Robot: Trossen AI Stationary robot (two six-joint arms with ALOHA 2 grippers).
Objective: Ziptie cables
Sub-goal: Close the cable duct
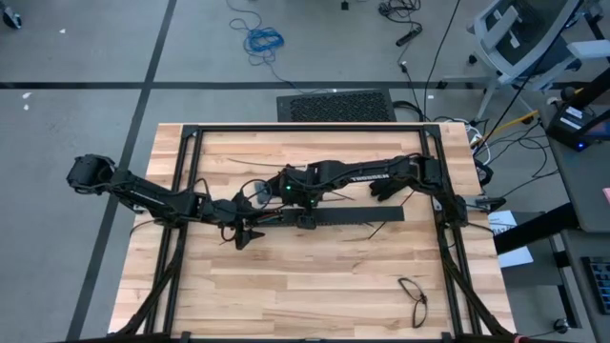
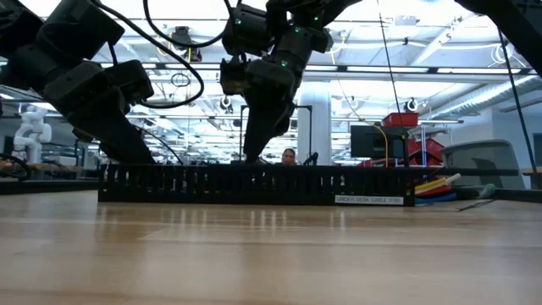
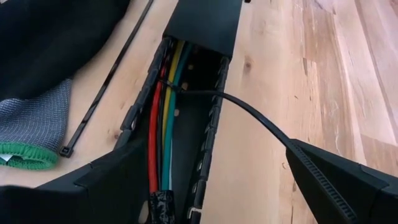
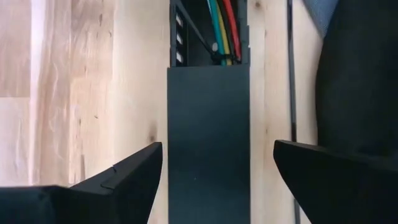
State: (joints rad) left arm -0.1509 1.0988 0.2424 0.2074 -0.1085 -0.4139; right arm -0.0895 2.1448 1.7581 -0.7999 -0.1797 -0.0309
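We find the left gripper (image 3: 214, 186) spread wide over the open end of the tray (image 3: 211, 115), its fingers either side and nothing pinched between them. The loose tail of a zip tie (image 3: 249, 109) arcs from the wire bundle toward the far finger. The right gripper (image 4: 217, 168) also stands spread and empty, straddling the tray's lid (image 4: 208, 143) further along.

In our judgement the step in hand is cinching the tie. To do it well, the left gripper should close on the tail near its free end and draw it steadily along the tray, while the right steadies the lid so the tray does not slide on the worktop (image 1: 315, 276).

The tray holds the cables (image 3: 163, 118): red, yellow, green and blue-green wires lying side by side, looped by the tie. A spare tie (image 3: 102, 90) lies beside the tray.
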